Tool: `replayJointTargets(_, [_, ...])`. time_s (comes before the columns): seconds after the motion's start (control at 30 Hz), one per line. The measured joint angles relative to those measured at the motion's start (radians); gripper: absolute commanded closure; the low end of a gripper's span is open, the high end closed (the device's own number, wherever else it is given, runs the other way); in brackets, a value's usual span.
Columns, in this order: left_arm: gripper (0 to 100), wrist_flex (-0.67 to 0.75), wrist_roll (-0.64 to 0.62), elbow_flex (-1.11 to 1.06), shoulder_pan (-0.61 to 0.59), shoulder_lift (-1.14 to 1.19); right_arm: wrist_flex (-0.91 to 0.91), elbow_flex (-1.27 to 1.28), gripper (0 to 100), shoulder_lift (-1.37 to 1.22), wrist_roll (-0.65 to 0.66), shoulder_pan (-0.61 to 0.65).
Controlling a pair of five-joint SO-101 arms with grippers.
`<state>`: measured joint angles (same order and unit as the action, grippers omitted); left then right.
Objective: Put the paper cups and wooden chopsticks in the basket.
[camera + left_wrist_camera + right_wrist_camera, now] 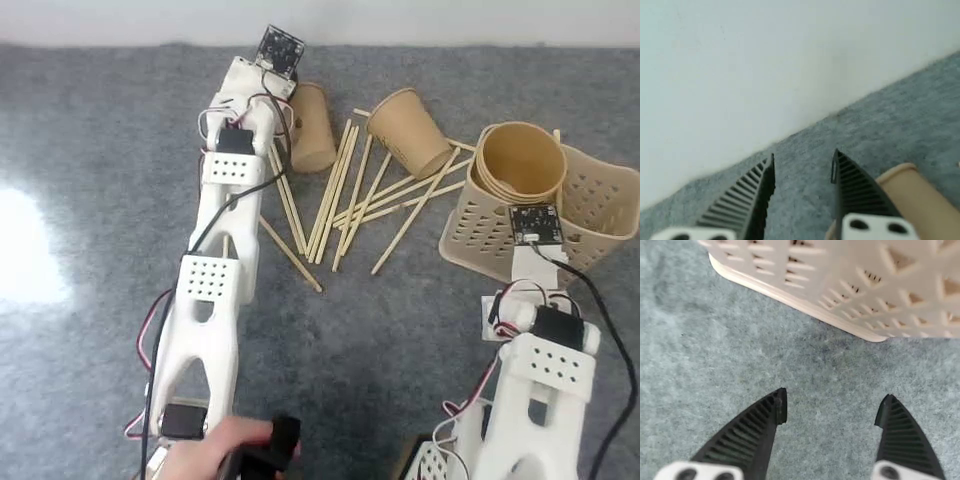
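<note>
We see the L fingers apart, one lying paper cup just beside them, the R fingers also apart over the grey desk near the basket w/ stacked cups inside, and a second lying cup and chopsticks scattered btw.

Grey carpeted table under 2 tipped paper cups, scattered wooden chopsticks and a beige basket.

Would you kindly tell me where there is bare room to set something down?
Free: the carpet left of the left arm, and the patch between both arms, before the chopsticks. Crowded: chopsticks and lying paper cups up to the basket.
</note>
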<state>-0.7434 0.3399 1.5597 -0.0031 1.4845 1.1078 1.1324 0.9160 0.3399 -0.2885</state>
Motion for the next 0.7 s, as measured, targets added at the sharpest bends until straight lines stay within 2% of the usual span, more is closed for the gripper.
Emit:
replayJointTargets(0.23, [81, -0.302, 0.000, 0.101, 0.000, -0.031, 0.000, 0.000, 70.4, 0.000, 0.000, 0.000])
replayJointTargets(0.7, [81, -0.862, 0.003, 0.103, 0.011, -0.137, -0.064, 0.038, 70.4, 0.000, 0.000, 0.000])
